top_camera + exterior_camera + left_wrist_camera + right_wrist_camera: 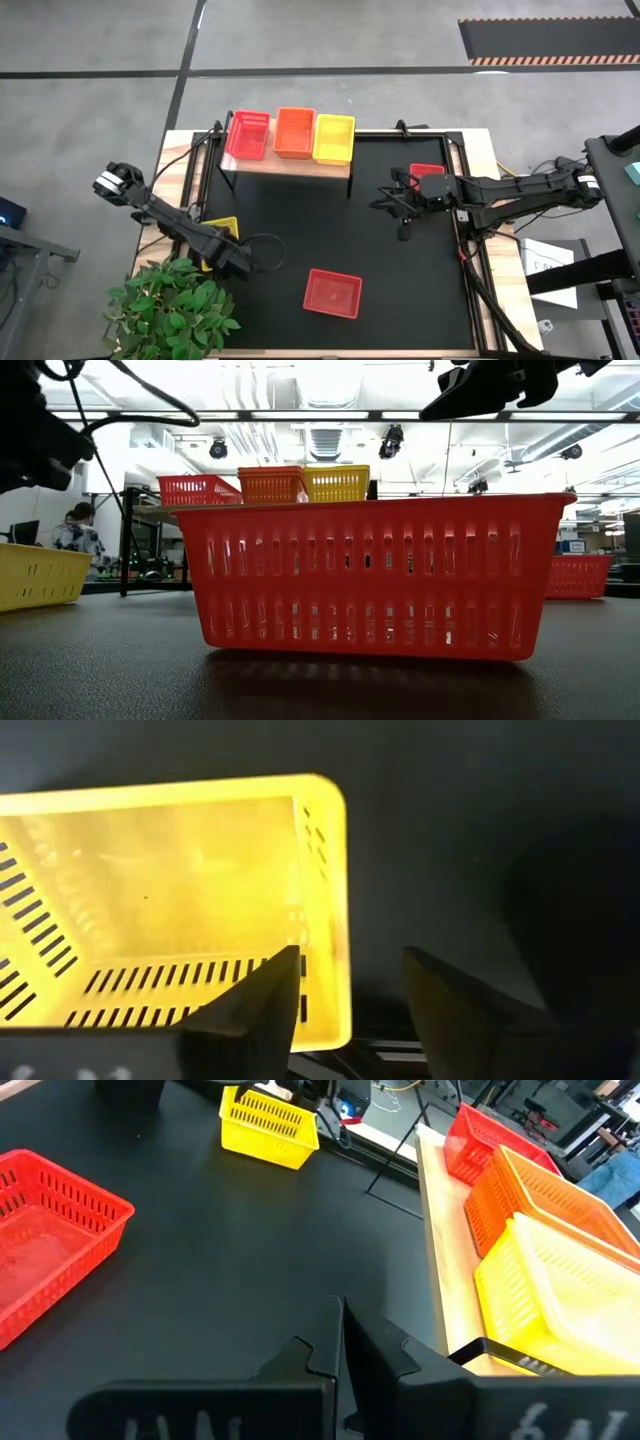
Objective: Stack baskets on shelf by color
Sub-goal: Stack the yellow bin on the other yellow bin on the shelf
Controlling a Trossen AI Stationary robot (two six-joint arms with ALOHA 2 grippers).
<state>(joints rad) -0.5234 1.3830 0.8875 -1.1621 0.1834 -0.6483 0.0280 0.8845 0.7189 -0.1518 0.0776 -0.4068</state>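
Observation:
The wooden shelf (290, 165) at the table's far edge carries a red basket (248, 134), an orange basket (294, 132) and a yellow basket (334, 138) side by side. A red basket (332, 292) sits on the black mat near the front, and another red basket (427, 171) sits at the right. A yellow basket (222, 230) rests at the mat's left edge. My left gripper (345, 985) is open, with one finger over the inside of this basket's end wall (325, 935) and one outside. My right gripper (340, 1320) is shut and empty above the mat, right of the shelf. My left gripper comes at the yellow basket from above, its fingers (265, 995) on either side of one short end wall (325, 935). I cannot tell whether a finger touches the wall. The basket sits flat on the mat.
A potted green plant (170, 305) stands at the table's near left corner, close under my left arm. A black cable loops above the mat (268, 252) beside the left gripper. Bare mat lies between the shelf and the near red basket. A person (75, 535) is in the room beyond.

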